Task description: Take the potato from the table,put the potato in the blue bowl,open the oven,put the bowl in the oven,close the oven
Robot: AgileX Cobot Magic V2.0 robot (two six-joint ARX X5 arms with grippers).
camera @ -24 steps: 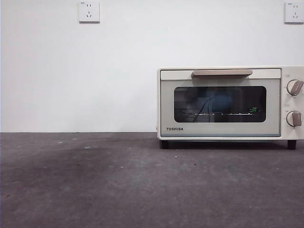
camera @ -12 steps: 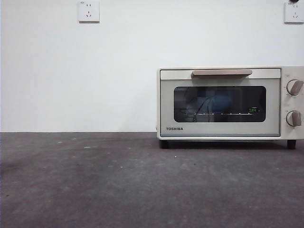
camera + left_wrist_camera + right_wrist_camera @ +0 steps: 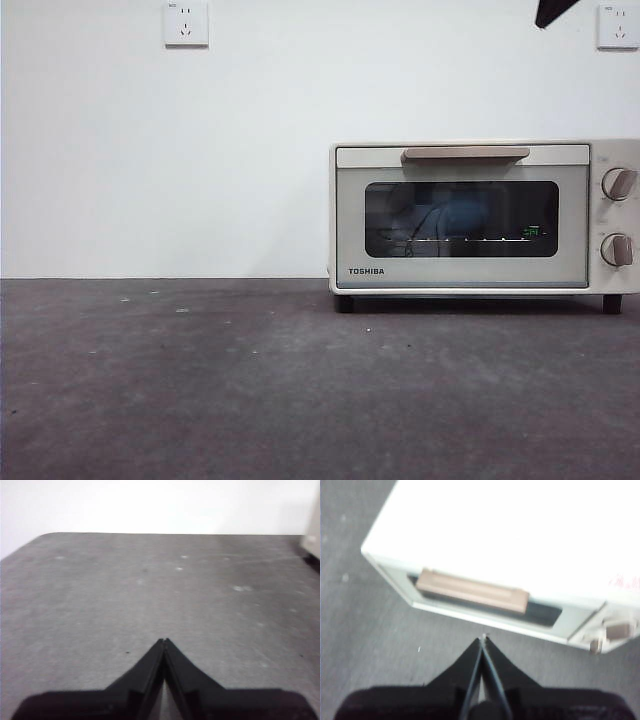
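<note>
The right claw, jaws pressed together and empty, hangs above and in front of the oven's beige handle; the left claw, also together, waits over bare bench. Beyond, the oven door is shut, and a blue shape behind the glass looks like the blue bowl. The potato is not visible. The task looks finished.

Lab: bare wall, test table

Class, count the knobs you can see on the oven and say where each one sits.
2. On the oven, both lie right of the door: the upper knob and the lower knob directly beneath it. None looks hidden.
</note>
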